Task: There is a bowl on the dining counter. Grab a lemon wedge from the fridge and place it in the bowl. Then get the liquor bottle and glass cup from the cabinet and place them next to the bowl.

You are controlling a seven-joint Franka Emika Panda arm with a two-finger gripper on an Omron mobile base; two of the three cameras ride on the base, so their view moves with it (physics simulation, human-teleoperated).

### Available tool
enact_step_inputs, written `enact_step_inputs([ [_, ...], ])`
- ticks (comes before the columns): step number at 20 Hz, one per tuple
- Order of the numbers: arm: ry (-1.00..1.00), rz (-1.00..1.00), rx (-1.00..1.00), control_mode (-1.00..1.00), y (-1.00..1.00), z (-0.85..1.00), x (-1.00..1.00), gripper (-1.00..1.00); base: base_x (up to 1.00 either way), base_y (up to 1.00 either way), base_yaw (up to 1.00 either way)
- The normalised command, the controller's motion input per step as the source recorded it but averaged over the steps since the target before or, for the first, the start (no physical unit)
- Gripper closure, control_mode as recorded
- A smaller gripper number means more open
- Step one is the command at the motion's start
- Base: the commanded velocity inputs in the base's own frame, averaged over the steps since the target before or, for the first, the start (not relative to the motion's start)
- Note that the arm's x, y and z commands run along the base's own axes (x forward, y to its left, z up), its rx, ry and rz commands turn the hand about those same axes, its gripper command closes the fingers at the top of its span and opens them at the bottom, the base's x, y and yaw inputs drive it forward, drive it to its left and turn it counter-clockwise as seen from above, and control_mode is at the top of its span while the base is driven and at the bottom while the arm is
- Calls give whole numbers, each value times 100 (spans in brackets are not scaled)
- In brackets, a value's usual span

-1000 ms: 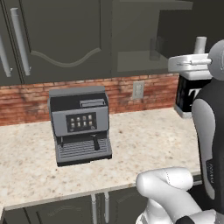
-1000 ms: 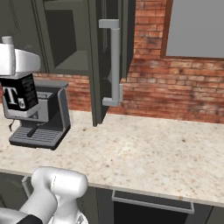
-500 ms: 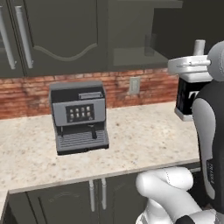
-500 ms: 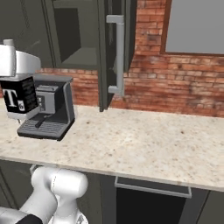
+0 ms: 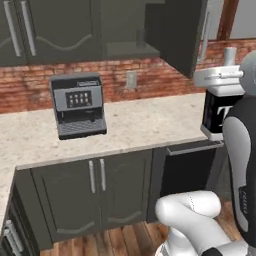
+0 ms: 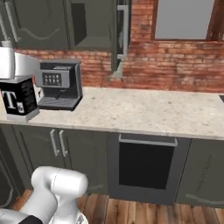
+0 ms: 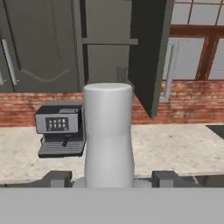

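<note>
My gripper (image 7: 108,178) pinches the bottle (image 6: 18,99), holding it upright in the air in front of the wall counter (image 6: 144,111). Coffee machine (image 5: 77,105) sits on that counter; cabinet door (image 5: 176,32) above hangs open.

One liquor bottle (image 6: 18,98) with a black label is in sight, and one grey coffee machine (image 5: 78,105) stands on the single stretch of speckled wall counter (image 6: 144,111), far left. Above the counter is one open cabinet door (image 5: 177,32) with two closed upper doors to its left, and below the counter are two paired doors (image 5: 95,192) and one dark oven front (image 6: 146,164); one window (image 6: 183,19) sits far right.
</note>
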Motion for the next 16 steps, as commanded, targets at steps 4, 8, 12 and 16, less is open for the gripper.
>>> enact_step_inputs([
  [4,0,0,0,100,0,0,0,100,-79,0,-76],
  [8,0,0,0,100,0,0,0,100,-33,0,-95],
  [12,0,0,0,100,0,0,0,100,-22,0,-98],
  [16,0,0,0,100,0,0,0,100,-23,0,-97],
])
